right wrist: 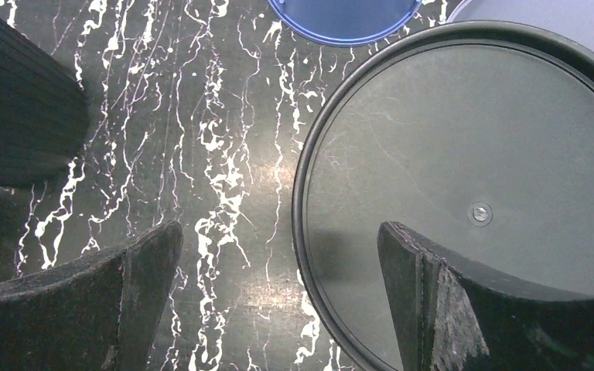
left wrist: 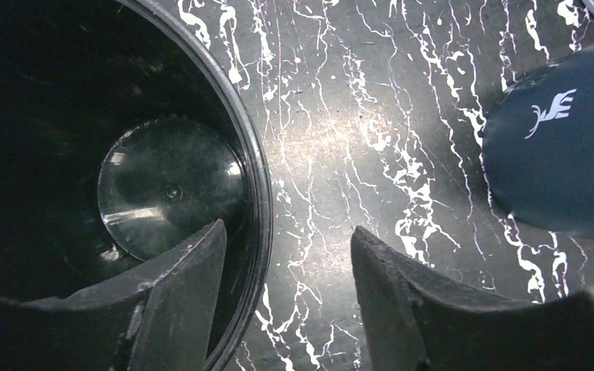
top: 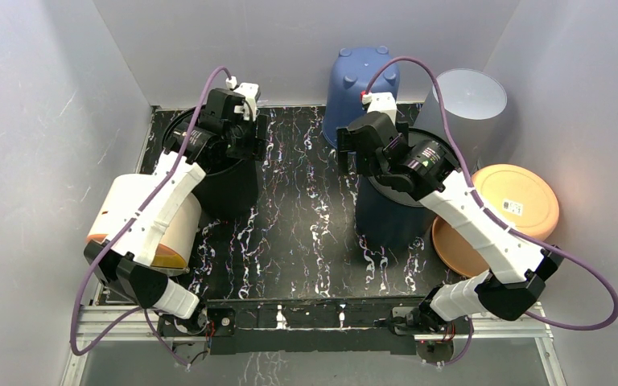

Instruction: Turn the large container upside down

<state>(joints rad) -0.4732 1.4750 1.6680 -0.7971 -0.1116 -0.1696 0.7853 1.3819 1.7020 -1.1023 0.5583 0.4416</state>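
A large black container point(top: 233, 189) stands upright and open at the back left, and its shiny floor point(left wrist: 170, 189) shows in the left wrist view. My left gripper point(left wrist: 288, 229) hangs over its right rim point(left wrist: 251, 154), one finger inside and one outside, jaws apart with a gap to the wall. In the top view this gripper point(top: 237, 133) sits above the container. A dark blue container point(top: 386, 217) stands mouth down in the middle, its flat base point(right wrist: 464, 154) facing up. My right gripper point(right wrist: 280, 226) is open across that base's left edge, holding nothing.
A lighter blue container point(top: 362, 80) stands inverted at the back. A translucent grey one point(top: 471, 96) is at the back right. Stacked orange containers point(top: 515, 201) sit at the right. A white and orange one point(top: 141, 209) lies under my left arm. Grey walls enclose the marbled table point(top: 298, 201).
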